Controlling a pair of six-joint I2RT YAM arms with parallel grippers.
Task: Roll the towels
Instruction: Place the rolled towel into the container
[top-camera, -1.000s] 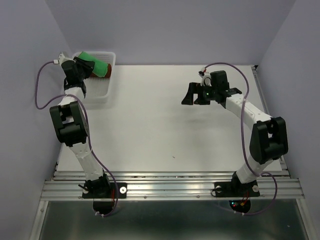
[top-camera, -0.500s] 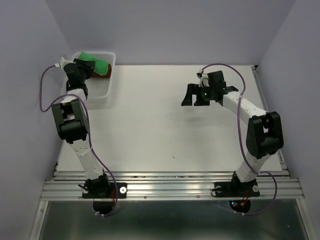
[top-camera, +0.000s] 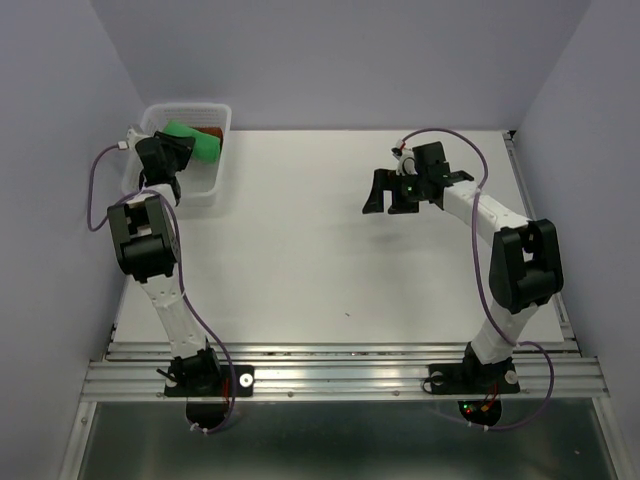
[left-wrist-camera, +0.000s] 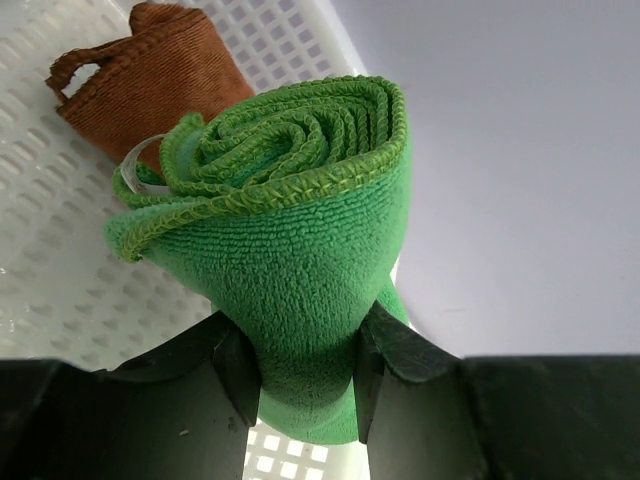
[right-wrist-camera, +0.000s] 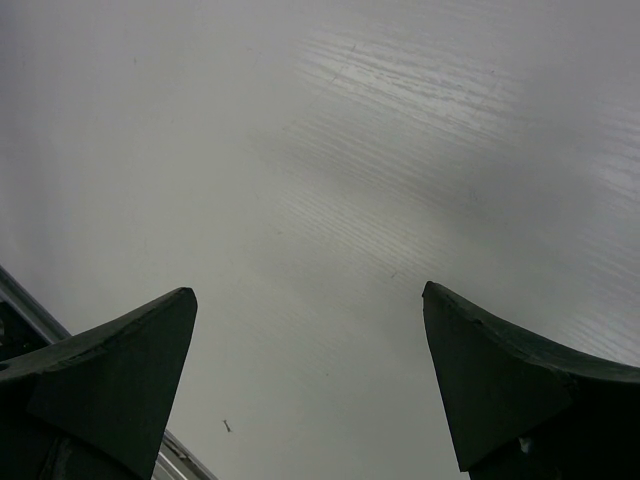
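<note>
I'm pinching the rolled green towel (left-wrist-camera: 290, 200) in the left end effector (left-wrist-camera: 305, 345) over the far-left basket (left-wrist-camera: 60, 250); the right end effector (right-wrist-camera: 310, 370) is hanging wide, empty. I'm risking the roll unwinding if it drops onto the brown towel (left-wrist-camera: 150, 80).

We find the basket (top-camera: 203, 186) on the far left corner of the desk (top-camera: 300, 250), close against the left wall. The left claw (top-camera: 166, 152) reaches over the basket's far end with the rolled towel (top-camera: 192, 141) pinched between its fingers. We cannot tell whether the roll touches the basket floor. A second towel (top-camera: 213, 133) lies in the basket just to the right of the roll, towards the far wall. The right claw (top-camera: 390, 195) hangs above the far right part of the desk, well apart from the basket, its fingers spread with bare desk below.
</note>
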